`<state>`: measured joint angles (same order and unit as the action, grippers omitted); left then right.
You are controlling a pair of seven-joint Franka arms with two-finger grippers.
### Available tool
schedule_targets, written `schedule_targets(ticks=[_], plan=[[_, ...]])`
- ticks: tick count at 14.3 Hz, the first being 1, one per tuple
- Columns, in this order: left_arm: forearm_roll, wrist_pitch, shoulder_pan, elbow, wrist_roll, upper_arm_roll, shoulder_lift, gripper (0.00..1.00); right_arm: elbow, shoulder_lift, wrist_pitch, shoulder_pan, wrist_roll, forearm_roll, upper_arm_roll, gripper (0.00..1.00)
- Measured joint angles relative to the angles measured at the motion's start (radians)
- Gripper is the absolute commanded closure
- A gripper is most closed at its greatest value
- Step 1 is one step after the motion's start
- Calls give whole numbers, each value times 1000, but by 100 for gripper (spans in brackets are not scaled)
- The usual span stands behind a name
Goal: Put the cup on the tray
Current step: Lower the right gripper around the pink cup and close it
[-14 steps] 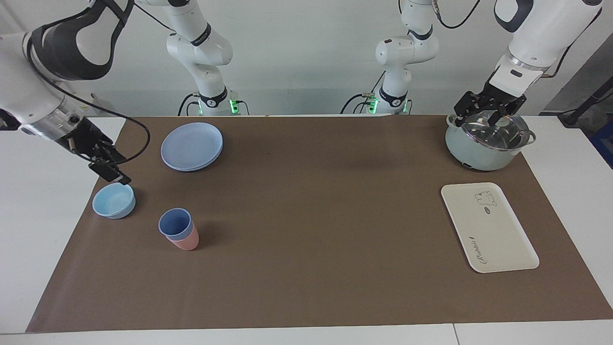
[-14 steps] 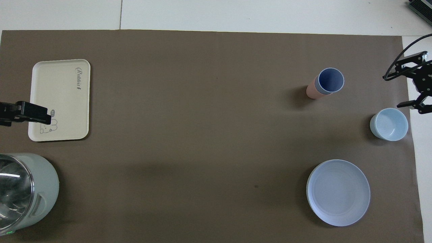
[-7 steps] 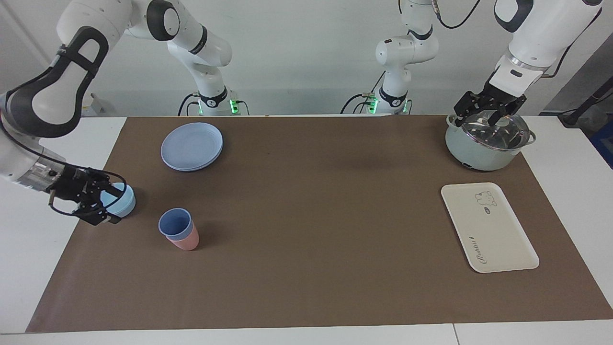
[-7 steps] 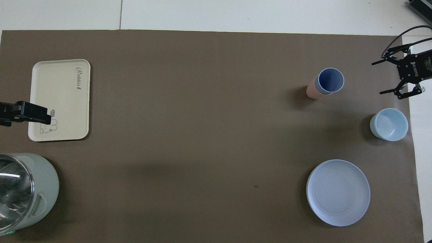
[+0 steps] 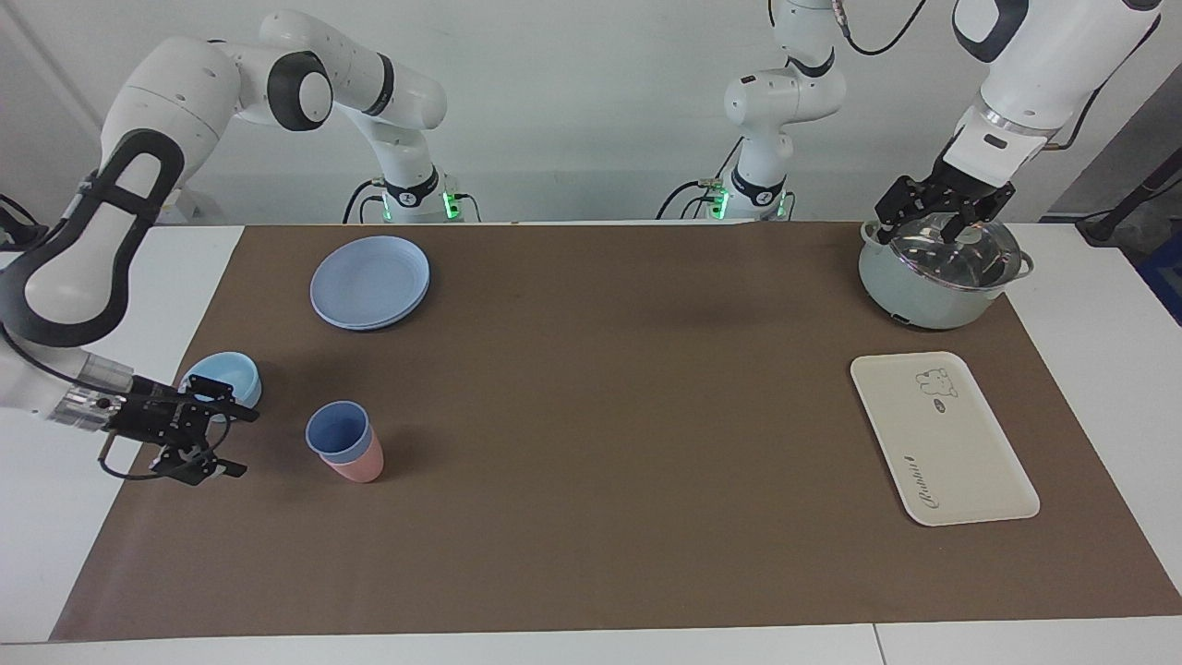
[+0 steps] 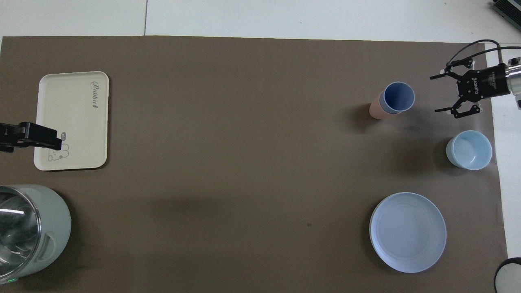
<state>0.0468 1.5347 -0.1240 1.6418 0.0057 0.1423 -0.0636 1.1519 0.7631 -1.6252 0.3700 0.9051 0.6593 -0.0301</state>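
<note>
Lying sideways with jaws spread wide and empty, the right gripper [image 5: 233,441] is aimed at the upright periwinkle-blue plastic cup [image 5: 338,431], nested in a pink tumbler [image 5: 360,466] just beside it; the cream rectangular tray [image 5: 942,437] sits well apart.

- In the facing view we look from high across the table [image 5: 591,651] toward the two robot bases.
- In the overhead view we look steeply down from above the robots' end.
- Both views share the whole brown mat [image 5: 609,434] [image 6: 244,162], half a turn apart.
</note>
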Motion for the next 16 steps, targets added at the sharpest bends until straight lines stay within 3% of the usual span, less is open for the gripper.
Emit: schedule_targets(ticks=[16], plan=[[0, 0, 0, 0, 0, 0, 0, 0, 161, 16, 29, -7, -2, 205, -7, 0]])
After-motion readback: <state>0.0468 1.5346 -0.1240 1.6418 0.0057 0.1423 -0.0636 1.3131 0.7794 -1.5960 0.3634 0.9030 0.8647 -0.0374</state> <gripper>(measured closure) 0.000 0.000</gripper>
